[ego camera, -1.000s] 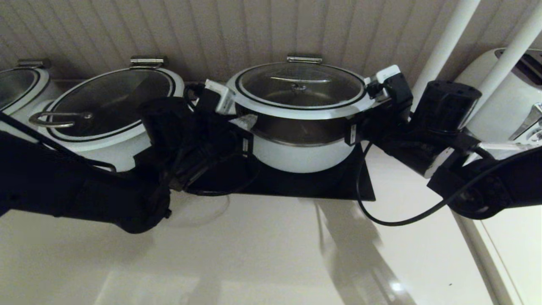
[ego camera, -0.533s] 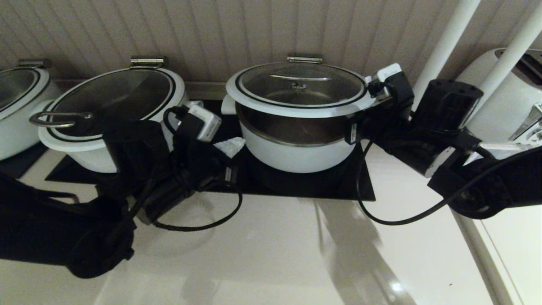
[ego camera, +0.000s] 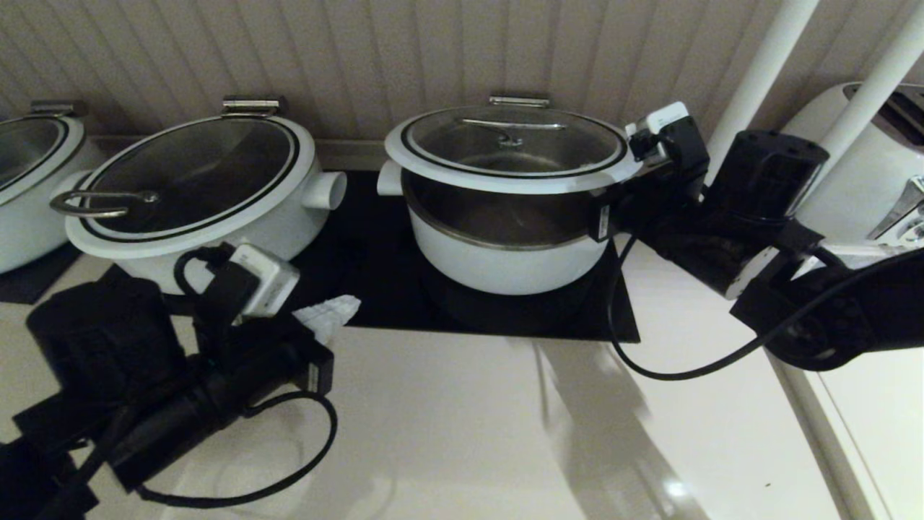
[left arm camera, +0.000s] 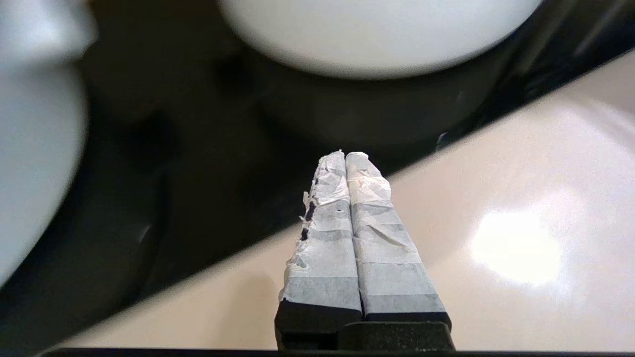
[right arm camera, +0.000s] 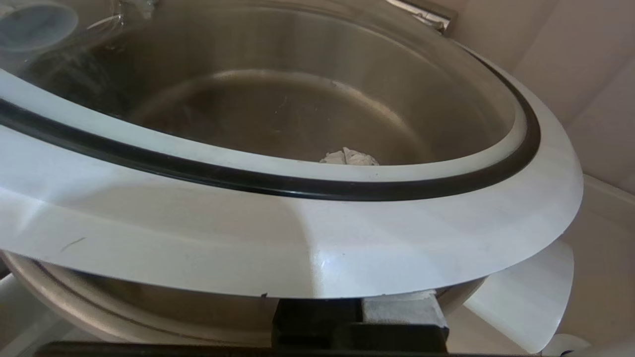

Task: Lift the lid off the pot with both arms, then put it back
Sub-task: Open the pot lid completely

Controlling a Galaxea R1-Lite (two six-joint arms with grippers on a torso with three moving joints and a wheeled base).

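The lid (ego camera: 505, 180), glass with a white rim and a bent steel bar handle, sits raised over the pot (ego camera: 505, 271), with a gap along its near side that shows the steel bowl. My right gripper (right arm camera: 349, 156) reaches under the lid's right rim. Its fingers are together and the rim (right arm camera: 317, 238) lies on top of them. Its tips show through the glass. The right wrist (ego camera: 668, 144) is beside the rim. My left gripper (ego camera: 328, 314) is shut and empty, low over the counter at the mat's front edge, well left of the pot; it also shows in the left wrist view (left arm camera: 346, 156).
A wider white pot with a loop-handled lid (ego camera: 188, 173) stands left of the task pot, with another pot (ego camera: 29, 159) at the far left. A black mat (ego camera: 563, 318) lies under the pots. A white toaster (ego camera: 859, 180) and two white poles (ego camera: 758, 79) stand at the right.
My left arm has pulled away from the lid's left rim, down and back to the front left. The lid stays raised on my right gripper.
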